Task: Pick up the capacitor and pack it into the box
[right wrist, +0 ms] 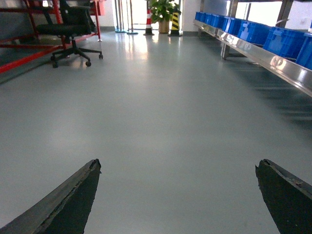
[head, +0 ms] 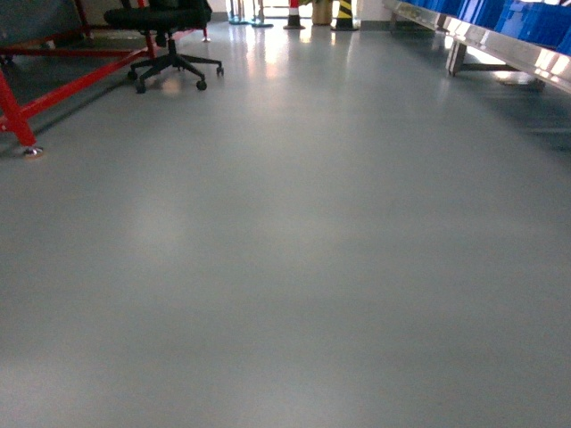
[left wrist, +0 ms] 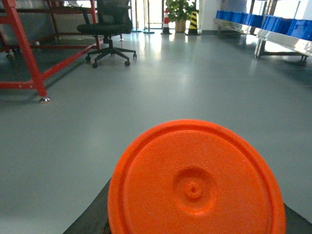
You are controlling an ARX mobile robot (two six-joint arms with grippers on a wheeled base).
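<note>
No box or capacitor shows anywhere ahead of the right fingers (right wrist: pixel 178 195), spread wide and empty for travel, while an orange disc (left wrist: pixel 195 180) hides the left ones.

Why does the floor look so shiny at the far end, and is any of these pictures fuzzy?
Head view: soft overall, with pale glare on the grey floor beyond the office chair. Left wrist view: sharper, though an orange disc fills the lower half; bright window light streaks the floor. Right wrist view: the blue bins smear slightly, and the right gripper fingers show as dark wedges.
</note>
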